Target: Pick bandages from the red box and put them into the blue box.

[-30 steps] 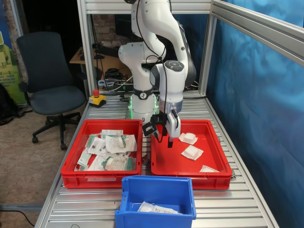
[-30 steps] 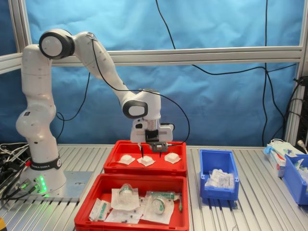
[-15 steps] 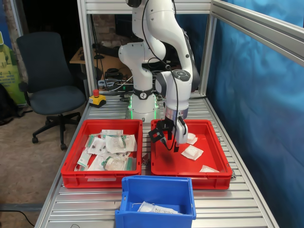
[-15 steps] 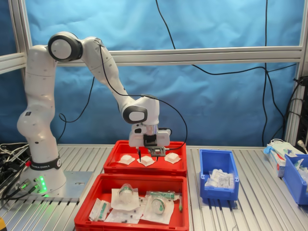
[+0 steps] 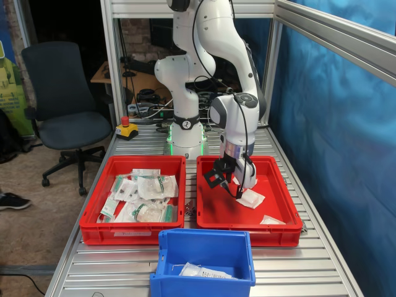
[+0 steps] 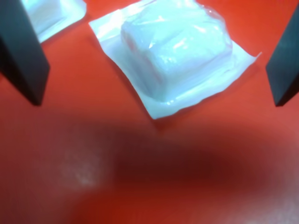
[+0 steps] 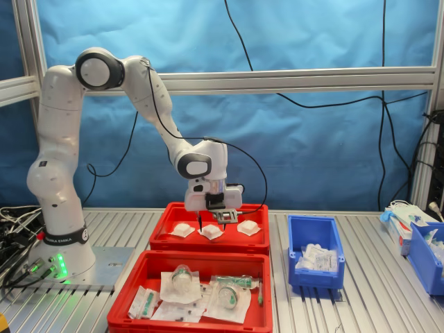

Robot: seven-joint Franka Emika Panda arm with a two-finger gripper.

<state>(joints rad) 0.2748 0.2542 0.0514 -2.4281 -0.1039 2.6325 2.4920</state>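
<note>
While straddling puffy white wrapped bandage (image 6: pixel 175 44) in shallow red plastic tray (image 5: pixel 213 213), gripper (image 6: pixel 154 60) apart; centre, descend, close gently.

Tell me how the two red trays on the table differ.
In the first exterior view, the red tray under the gripper holds only a few plain white bandage pads on a mostly bare floor; the other red tray is heaped with green-printed packets and carries a small pale front label. Both are wide, shallow and rimmed.

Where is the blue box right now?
In the first exterior view the blue box sits at the table's front edge, just in front of the two red trays, with several white packets inside.
</note>
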